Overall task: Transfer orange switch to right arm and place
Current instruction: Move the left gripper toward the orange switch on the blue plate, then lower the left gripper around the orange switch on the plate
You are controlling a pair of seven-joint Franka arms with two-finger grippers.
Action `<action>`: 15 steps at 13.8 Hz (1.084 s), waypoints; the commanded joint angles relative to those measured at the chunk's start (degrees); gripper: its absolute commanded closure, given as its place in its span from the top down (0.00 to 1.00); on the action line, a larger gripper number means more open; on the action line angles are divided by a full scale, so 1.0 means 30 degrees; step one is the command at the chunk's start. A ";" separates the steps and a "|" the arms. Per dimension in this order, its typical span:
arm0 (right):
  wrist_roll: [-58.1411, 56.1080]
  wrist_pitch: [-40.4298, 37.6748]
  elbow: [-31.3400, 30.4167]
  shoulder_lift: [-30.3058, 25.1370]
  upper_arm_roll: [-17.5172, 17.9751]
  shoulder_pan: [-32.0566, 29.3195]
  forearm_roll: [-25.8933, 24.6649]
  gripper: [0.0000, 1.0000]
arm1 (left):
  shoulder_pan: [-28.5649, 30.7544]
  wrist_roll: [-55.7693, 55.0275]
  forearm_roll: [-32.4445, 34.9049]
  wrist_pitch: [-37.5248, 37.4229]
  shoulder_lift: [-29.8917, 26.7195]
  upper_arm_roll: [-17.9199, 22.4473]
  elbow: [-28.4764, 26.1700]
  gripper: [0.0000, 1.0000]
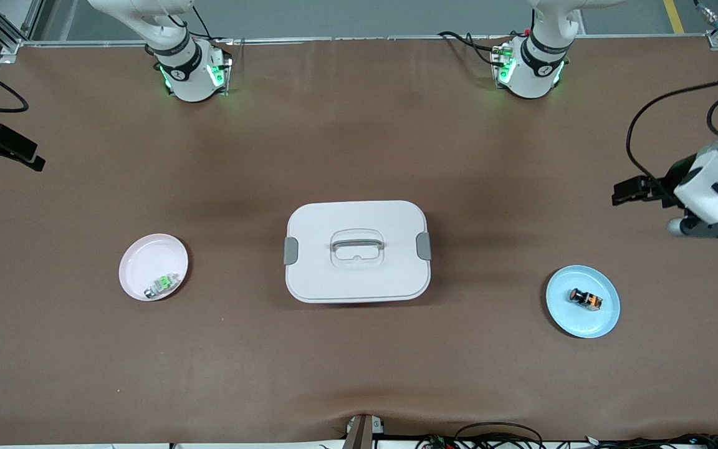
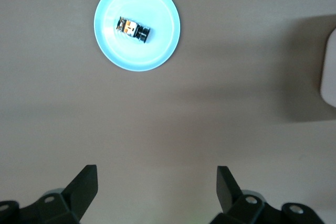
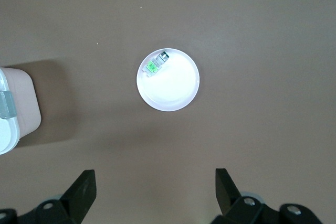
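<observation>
Two hands spread wide, both empty. Left hand (image 2: 157, 192) high over brown table (image 1: 359, 386) at left arm's end. Tiny black push-button switch with orange cap (image 1: 585, 299) lies on its side on round light-blue plate (image 1: 602, 324), long axis across plate, nearer front camera than left arm (image 1: 717, 181); that arm closer. Right hand (image 3: 155, 192) waits above round pink plate (image 3: 173, 90).

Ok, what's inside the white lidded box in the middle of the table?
Cannot tell. The white box has its lid on, with grey latches at both ends, so the contents are hidden. Only the grey handle sits on top.
</observation>
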 commanded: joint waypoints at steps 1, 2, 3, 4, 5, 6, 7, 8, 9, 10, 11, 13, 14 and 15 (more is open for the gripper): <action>-0.0052 -0.0029 0.0012 -0.0195 0.0013 -0.0141 0.0249 1.00 | 0.0141 0.1033 0.0385 0.1160 0.1357 -0.0008 0.0379 1.00; -0.0052 -0.0029 0.0012 -0.0195 0.0013 -0.0141 0.0249 1.00 | 0.0199 0.1151 0.0385 0.1920 0.1913 0.0021 0.0378 1.00; -0.0052 -0.0029 0.0012 -0.0195 0.0013 -0.0141 0.0249 1.00 | 0.0228 0.1413 0.0385 0.2711 0.2469 -0.0008 0.0378 1.00; -0.0052 -0.0029 0.0012 -0.0195 0.0013 -0.0112 0.0249 1.00 | 0.0229 0.1967 0.0385 0.3473 0.3055 -0.0008 0.0378 1.00; -0.0052 -0.0029 0.0012 -0.0195 0.0013 -0.0141 0.0249 1.00 | 0.0258 0.2639 0.0472 0.4119 0.3525 0.0021 0.0378 1.00; -0.0052 -0.0058 0.0012 -0.0195 0.0013 -0.0112 0.0249 1.00 | 0.0432 0.3197 0.0734 0.4676 0.3965 0.0021 0.0378 1.00; -0.0052 -0.0087 0.0012 -0.0195 0.0013 -0.0112 0.0249 1.00 | 0.0753 0.3754 0.1172 0.5233 0.4404 0.0021 0.0378 1.00; -0.0052 -0.0087 0.0012 -0.0195 0.0013 -0.0112 0.0249 1.00 | 0.0959 0.4369 0.1350 0.5789 0.4844 0.0021 0.0378 1.00; -0.0052 -0.0087 0.0012 -0.0195 0.0013 -0.0083 0.0249 1.00 | 0.1019 0.5390 0.1352 0.6433 0.5341 0.0021 0.0407 1.00; -0.0023 -0.0087 0.0012 -0.0195 0.0013 -0.0083 0.0249 1.00 | 0.1223 0.6386 0.1352 0.7078 0.5839 0.0021 0.0408 1.00; -0.0023 -0.0116 0.0012 -0.0195 0.0013 -0.0083 0.0249 1.00 | 0.1544 0.6947 0.1352 0.7606 0.6279 -0.0008 0.0408 1.00; -0.0023 -0.0117 0.0012 -0.0195 0.0013 -0.0083 0.0249 1.00 | 0.1839 0.7011 0.1263 0.8399 0.7245 -0.0008 0.0466 1.00; -0.0023 -0.0117 0.0012 -0.0195 0.0013 -0.0054 0.0249 1.00 | 0.1840 0.7070 0.1264 0.8750 0.7860 -0.0008 0.0495 1.00; -0.0023 -0.0088 0.0012 -0.0195 0.0013 -0.0053 0.0249 1.00 | 0.1869 0.7070 0.1148 0.9102 0.8475 -0.0008 0.0728 1.00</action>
